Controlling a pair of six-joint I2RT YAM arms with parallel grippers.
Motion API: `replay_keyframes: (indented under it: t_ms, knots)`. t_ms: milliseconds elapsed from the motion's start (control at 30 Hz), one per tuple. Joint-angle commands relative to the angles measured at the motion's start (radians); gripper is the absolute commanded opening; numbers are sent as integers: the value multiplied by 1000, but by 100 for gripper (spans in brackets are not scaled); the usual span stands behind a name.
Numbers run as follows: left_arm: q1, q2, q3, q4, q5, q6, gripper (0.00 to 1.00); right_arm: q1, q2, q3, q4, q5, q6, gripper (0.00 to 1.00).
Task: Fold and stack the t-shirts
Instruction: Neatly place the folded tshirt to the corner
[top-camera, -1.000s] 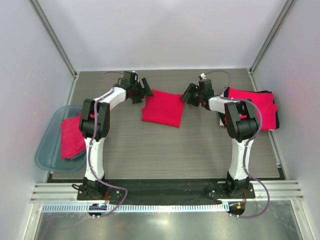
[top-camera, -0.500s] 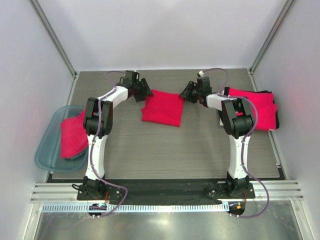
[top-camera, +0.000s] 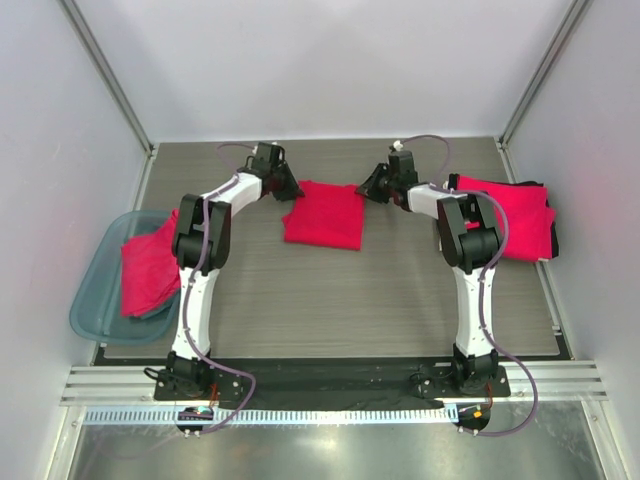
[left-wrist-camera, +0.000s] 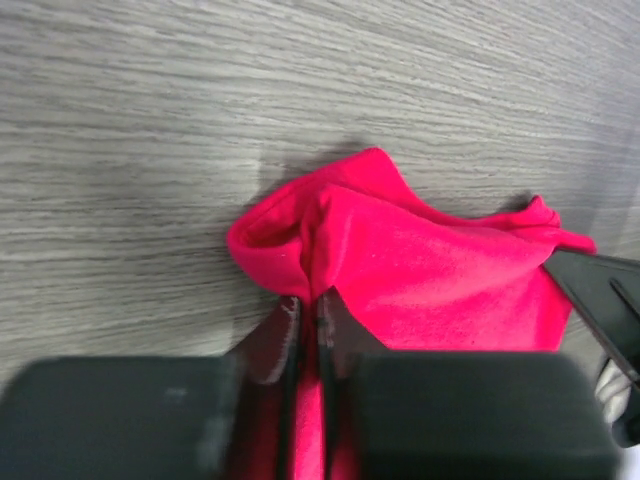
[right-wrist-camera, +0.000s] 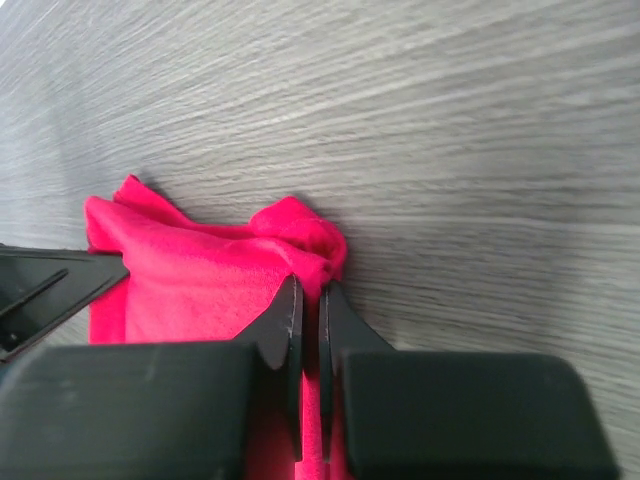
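A folded red t-shirt (top-camera: 324, 214) lies at the middle back of the table. My left gripper (top-camera: 289, 191) is shut on its far left corner; in the left wrist view the cloth (left-wrist-camera: 420, 270) bunches between the closed fingertips (left-wrist-camera: 308, 310). My right gripper (top-camera: 366, 190) is shut on the far right corner, where the red fabric (right-wrist-camera: 210, 270) is pinched at the tips (right-wrist-camera: 309, 295). A stack of red t-shirts (top-camera: 515, 215) lies at the right edge. More red t-shirts (top-camera: 148, 270) fill the teal bin.
The translucent teal bin (top-camera: 92, 300) sits at the table's left edge. Grey enclosure walls stand on three sides. A black layer (top-camera: 553, 235) shows under the right-hand stack. Wood-grain table (top-camera: 330, 300) stretches in front of the folded shirt.
Both grippers have moved inward onto the folded shirt's far corners and closed on the cloth. The shirt's far edge has bunched slightly at the pinched corners.
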Motion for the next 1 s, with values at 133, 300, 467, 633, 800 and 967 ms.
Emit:
replay_keyframes:
  t_ms: [133, 300, 467, 633, 800, 967]
  knots:
    - [-25, -99, -70, 40, -59, 15, 0, 28, -71, 65, -62, -10, -25, 1]
    - [-57, -258, -240, 89, -88, 35, 0, 26, -249, -25, -65, -26, -66, 1]
    - [-106, -439, -357, 123, -90, 35, 0, 26, -427, -160, -85, -27, -80, 1]
    - [-212, -589, -473, 149, -154, 45, 0, 4, -661, -272, -235, 24, -111, 1]
    - [-369, -698, -494, 169, -206, 13, 0, -82, -936, -405, -347, 82, -112, 1]
    - [-575, -700, -388, 143, -300, 2, 0, -188, -1184, -360, -618, 197, -197, 1]
